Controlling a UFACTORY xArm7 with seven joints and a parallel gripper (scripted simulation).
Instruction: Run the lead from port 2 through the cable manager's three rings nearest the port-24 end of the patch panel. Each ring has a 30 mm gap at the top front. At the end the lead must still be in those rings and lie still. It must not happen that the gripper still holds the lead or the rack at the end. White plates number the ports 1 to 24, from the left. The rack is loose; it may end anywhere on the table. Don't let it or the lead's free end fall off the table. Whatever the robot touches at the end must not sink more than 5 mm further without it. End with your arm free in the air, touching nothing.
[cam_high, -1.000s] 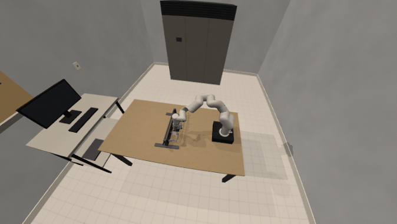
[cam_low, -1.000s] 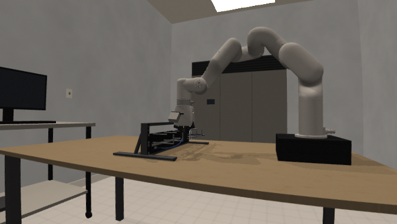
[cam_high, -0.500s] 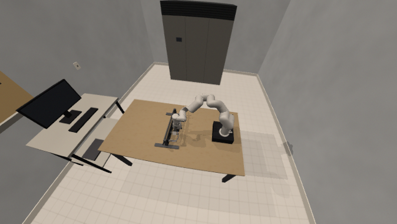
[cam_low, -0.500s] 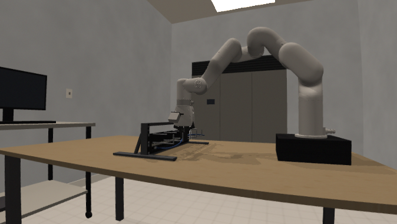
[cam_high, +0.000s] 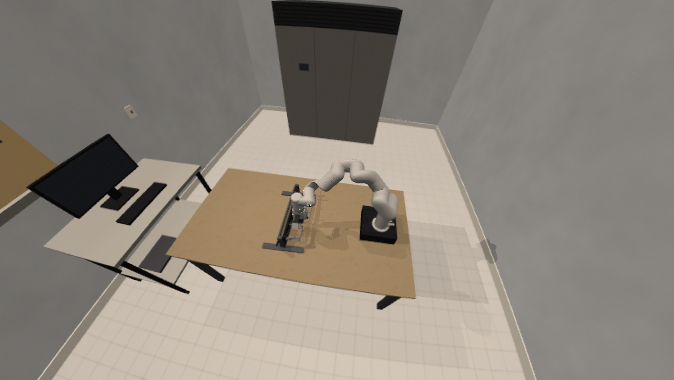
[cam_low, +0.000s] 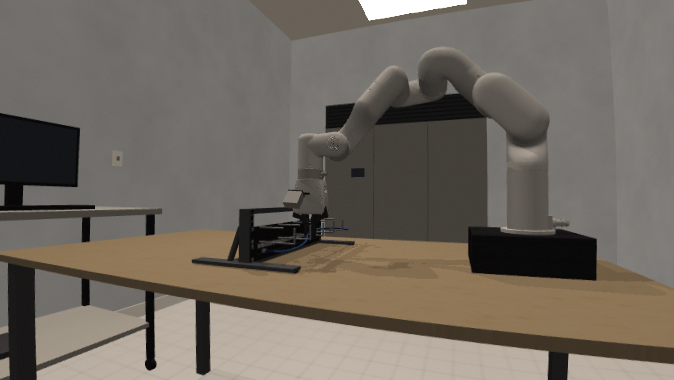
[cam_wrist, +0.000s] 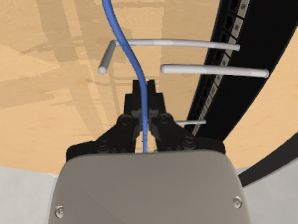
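Note:
My gripper is shut on the blue lead, which runs up and away from the fingers over the table. In the wrist view the black patch panel runs along the right, and grey ring arms stick out from it just beyond my fingertips. The lead passes next to the tip of the farther ring arm. In the exterior view my gripper hangs low over the black rack, and the lead sags in front of it. The rack stands near the middle of the table.
The arm's black base stands on the table's right side. A side desk with a monitor and keyboard is to the left. A dark cabinet stands at the back wall.

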